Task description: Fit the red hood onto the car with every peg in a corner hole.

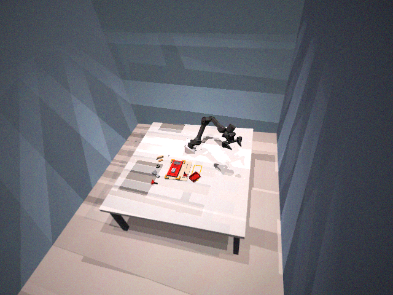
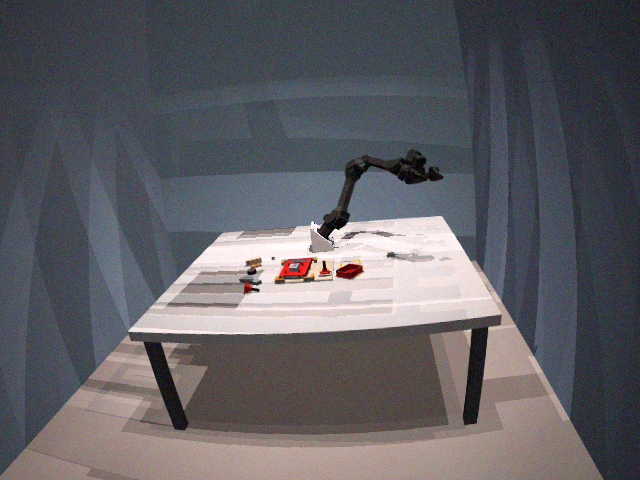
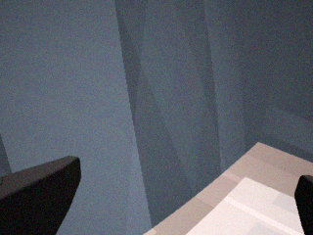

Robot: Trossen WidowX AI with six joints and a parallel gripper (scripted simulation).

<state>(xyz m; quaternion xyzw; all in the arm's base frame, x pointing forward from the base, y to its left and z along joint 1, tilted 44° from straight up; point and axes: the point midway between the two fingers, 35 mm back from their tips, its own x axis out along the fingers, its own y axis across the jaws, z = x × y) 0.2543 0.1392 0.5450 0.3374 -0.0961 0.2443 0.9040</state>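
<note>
One arm [image 1: 199,129] [image 2: 346,195], dark, mounted on a pale base at the rear of the table [image 1: 177,204] [image 2: 320,331]. Gripper [image 1: 234,146] [image 2: 432,177] [image 3: 192,180] raised above the table, on the right-hand side as seen from the front; fingers spread almost to their full width, nothing between them. Wrist view: a dark fingertip at either side, wall and a corner of the tabletop beyond.

Hood [image 1: 194,176] [image 2: 349,270]: red shell, on the table, apart from the car; it lies at an angle beside the jig, partly over a yellow outline [image 1: 197,165] [image 2: 350,260]. Not fitted. Whether its roof faces up or down: cannot tell.

Chassis [image 1: 178,167] [image 2: 301,267]: red, seated in the jig [image 1: 167,177] [image 2: 279,280], grey engine block [image 1: 173,169] [image 2: 294,266] on its deck. Pegs too small to make out. Small red part [image 1: 185,174] [image 2: 324,270] between chassis and hood.
</note>
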